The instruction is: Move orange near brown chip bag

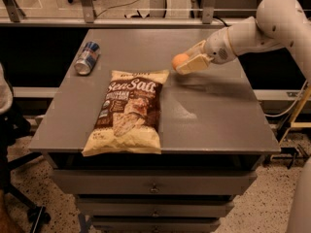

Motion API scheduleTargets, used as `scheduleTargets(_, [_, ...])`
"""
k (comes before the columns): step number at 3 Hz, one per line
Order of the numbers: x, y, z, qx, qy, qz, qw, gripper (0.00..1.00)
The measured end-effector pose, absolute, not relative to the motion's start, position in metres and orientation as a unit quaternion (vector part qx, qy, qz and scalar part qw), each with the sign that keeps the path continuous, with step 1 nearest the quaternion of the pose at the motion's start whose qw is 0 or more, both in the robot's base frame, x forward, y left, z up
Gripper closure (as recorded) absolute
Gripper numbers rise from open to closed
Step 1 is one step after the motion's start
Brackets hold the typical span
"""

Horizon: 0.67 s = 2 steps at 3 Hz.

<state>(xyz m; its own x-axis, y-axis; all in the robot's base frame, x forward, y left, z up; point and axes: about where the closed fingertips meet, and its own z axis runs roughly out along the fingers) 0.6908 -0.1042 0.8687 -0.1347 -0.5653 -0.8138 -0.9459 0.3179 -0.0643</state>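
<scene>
The orange (179, 60) is a small smooth ball held between the fingers of my gripper (183, 62). The gripper is shut on it and carries it just above the table, a short way right of the top right corner of the brown chip bag (127, 111). The bag lies flat on the table's left front part, with pale yellow edges, a dark brown centre and white "Sea Salt" lettering. My white arm (252, 28) reaches in from the upper right.
A blue and silver can (87, 58) lies on its side at the table's back left. The grey table (218, 120) has drawers below its front edge. A dark chair base (19, 130) stands on the floor at the left.
</scene>
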Motion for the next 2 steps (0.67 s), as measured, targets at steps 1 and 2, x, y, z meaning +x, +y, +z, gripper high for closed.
scheduleTargets(1, [0.663, -0.087, 0.867, -0.568, 0.695, 0.245, 0.367, 1.00])
scheduleTargets(2, [0.647, -0.075, 0.867, -0.591, 0.680, 0.248, 0.358, 1.00])
